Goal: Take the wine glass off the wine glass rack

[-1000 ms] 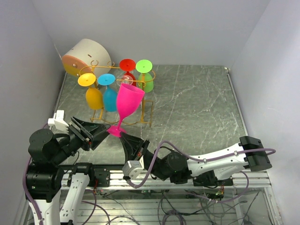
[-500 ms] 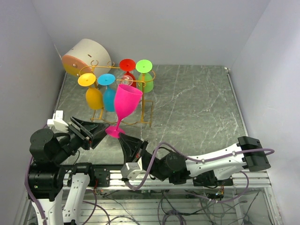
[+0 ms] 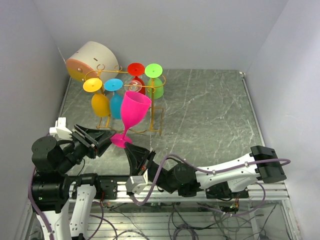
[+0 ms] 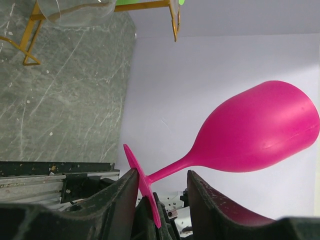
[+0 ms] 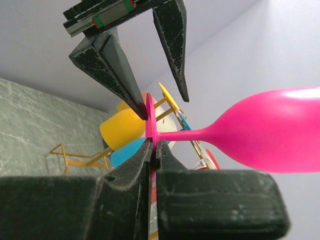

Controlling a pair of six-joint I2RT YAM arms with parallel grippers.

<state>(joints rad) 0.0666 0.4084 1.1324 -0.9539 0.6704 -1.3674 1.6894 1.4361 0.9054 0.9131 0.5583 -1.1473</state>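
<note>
The pink wine glass [image 3: 136, 107] is off the gold wire rack [image 3: 150, 131] and tilts in the air in front of it. My right gripper [image 3: 131, 148] is shut on the edge of the glass's round base, seen close in the right wrist view [image 5: 154, 145]. My left gripper [image 3: 107, 141] is open, its fingers straddling the base and stem [image 4: 162, 174]; one finger [image 4: 125, 187] lies against the base disc. The pink bowl [image 4: 255, 130] points away from both grippers. Part of the rack [image 4: 145, 5] shows at the top of the left wrist view.
Yellow [image 3: 100, 102], blue [image 3: 117, 102], red [image 3: 136, 70] and green [image 3: 155, 82] glasses hang upside down on the rack, with a clear one [image 4: 75, 10] among them. A white-and-orange drum [image 3: 92, 60] lies at the back left. Walls close in on three sides.
The pink glass and my right gripper have shifted slightly left and toward the near edge. My left gripper stays open around the base.
</note>
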